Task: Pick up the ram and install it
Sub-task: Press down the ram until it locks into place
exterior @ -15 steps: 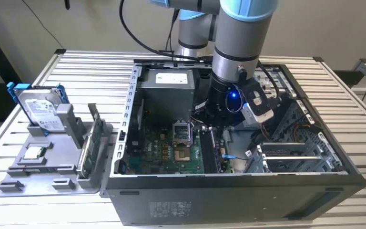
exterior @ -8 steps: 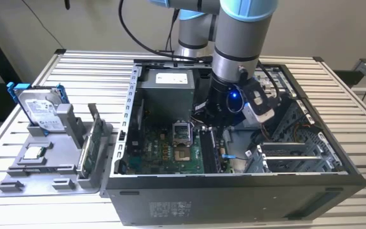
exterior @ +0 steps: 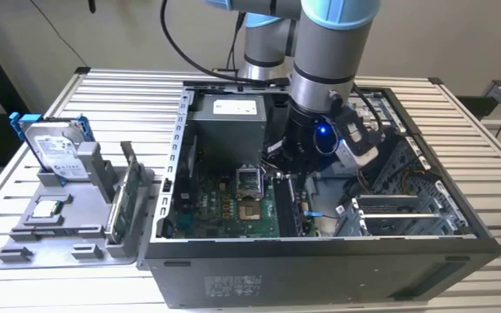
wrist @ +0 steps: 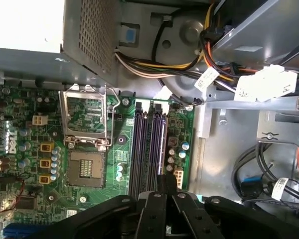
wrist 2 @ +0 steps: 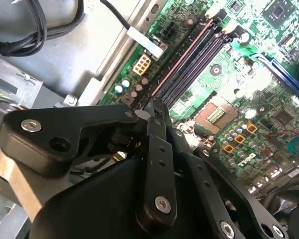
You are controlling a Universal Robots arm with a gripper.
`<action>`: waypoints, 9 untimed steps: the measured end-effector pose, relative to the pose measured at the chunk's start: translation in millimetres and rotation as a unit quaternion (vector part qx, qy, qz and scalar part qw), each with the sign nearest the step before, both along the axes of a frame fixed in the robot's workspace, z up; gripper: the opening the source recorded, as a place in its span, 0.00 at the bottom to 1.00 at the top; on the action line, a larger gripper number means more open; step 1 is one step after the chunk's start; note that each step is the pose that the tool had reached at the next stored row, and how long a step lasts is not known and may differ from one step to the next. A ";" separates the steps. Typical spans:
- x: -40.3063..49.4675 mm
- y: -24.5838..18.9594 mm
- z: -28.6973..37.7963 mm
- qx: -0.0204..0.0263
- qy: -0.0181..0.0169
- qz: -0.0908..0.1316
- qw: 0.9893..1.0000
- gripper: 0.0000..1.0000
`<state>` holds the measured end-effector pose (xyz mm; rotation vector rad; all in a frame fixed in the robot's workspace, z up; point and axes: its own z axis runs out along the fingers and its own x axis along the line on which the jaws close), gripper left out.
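Only legible text: "DELL" on motherboard [wrist: 89, 149]; its other print, cable tags [wrist: 261, 84], case sticker [exterior: 233, 285] too small/blurred.

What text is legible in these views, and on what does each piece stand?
Motherboard: "DELL".
Hard drive label: too small to read.
Power supply sticker: too small to read.
Case sticker: too small to read.
Cable tags: blurred.

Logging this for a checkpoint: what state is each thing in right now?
computer case: open, lying on its side.
CPU socket: cover flipped open, empty.
ram: on edge in the motherboard, seating unclear.
gripper: shut, above the ram's end.
hard drive: upright in the grey holder.
green card: on edge in the holder.
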<state>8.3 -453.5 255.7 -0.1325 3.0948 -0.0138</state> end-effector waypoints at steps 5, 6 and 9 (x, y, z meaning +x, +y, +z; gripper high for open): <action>0.0 0.0 0.0 0.000 0.000 0.025 1.000 0.11; 0.0 0.0 0.0 0.000 0.000 0.030 1.000 0.11; 0.0 0.0 0.0 -0.001 0.000 0.044 0.999 0.11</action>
